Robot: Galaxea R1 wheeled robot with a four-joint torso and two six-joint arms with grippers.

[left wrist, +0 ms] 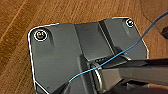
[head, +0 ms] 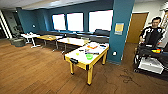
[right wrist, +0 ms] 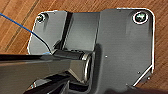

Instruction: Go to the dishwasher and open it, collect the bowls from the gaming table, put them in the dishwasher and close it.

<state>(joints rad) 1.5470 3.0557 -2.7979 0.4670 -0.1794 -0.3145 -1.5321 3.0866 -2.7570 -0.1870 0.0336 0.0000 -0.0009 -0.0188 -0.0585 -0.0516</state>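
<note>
Both wrists point down over wood floor; tool fingers indiscernible

This is an office break lounge. A yellow-sided gaming table (head: 86, 56) stands on a wood-plank floor (head: 32, 72) at centre. At 11 o'clock, light café tables (head: 50, 38) line a bench under bright windows (head: 75, 22) in teal walls (head: 122, 15). A wooden door (head: 136, 27) sits at 2 o'clock.

No text, label, brand, number or sign could be read. A yellowish paper notice (head: 119, 28) was fixed to the teal square pillar (head: 121, 37), but its content was too blurred to make out. Coloured markings on the white top of the yellow-sided gaming table (head: 86, 65), near that pillar, were likewise illegible.
</note>
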